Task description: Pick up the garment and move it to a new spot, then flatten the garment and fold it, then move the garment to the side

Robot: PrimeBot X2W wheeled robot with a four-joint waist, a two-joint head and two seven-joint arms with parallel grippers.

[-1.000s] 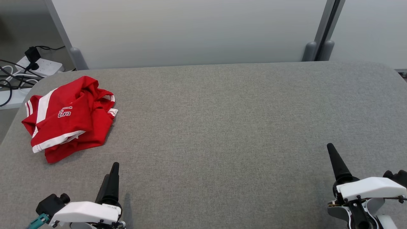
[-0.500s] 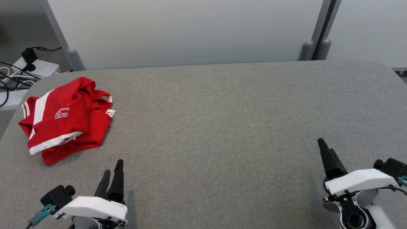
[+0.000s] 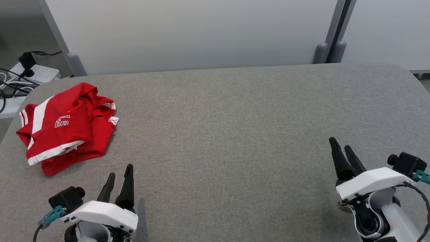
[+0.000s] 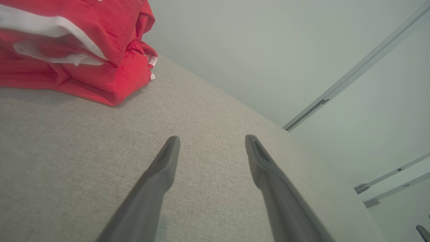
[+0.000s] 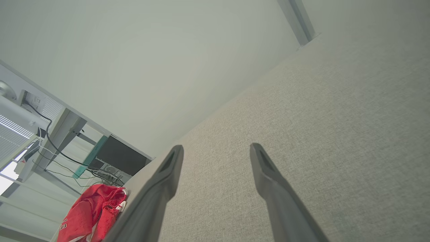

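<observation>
A crumpled red garment [image 3: 65,126] with white stripes and white lettering lies near the far left corner of the grey fabric table [image 3: 228,127]. The same garment [image 4: 70,50] sits at the upper left of the left wrist view, and small at the lower left of the right wrist view [image 5: 90,215]. My left gripper [image 3: 119,171] hovers open at the near left, a short way in front of the garment and apart from it. My right gripper [image 3: 340,144] stands open at the near right, far from the garment. Both hold nothing.
A pale partition wall [image 3: 195,33] with grey posts [image 3: 332,33] runs along the table's far edge. A white power strip with black cables [image 3: 30,72] lies on the floor beyond the far left corner. The table's edge curves down just left of the garment.
Both grippers stayed open and moved slightly forward. The head camera shifted, so the garment appears a little further left.
</observation>
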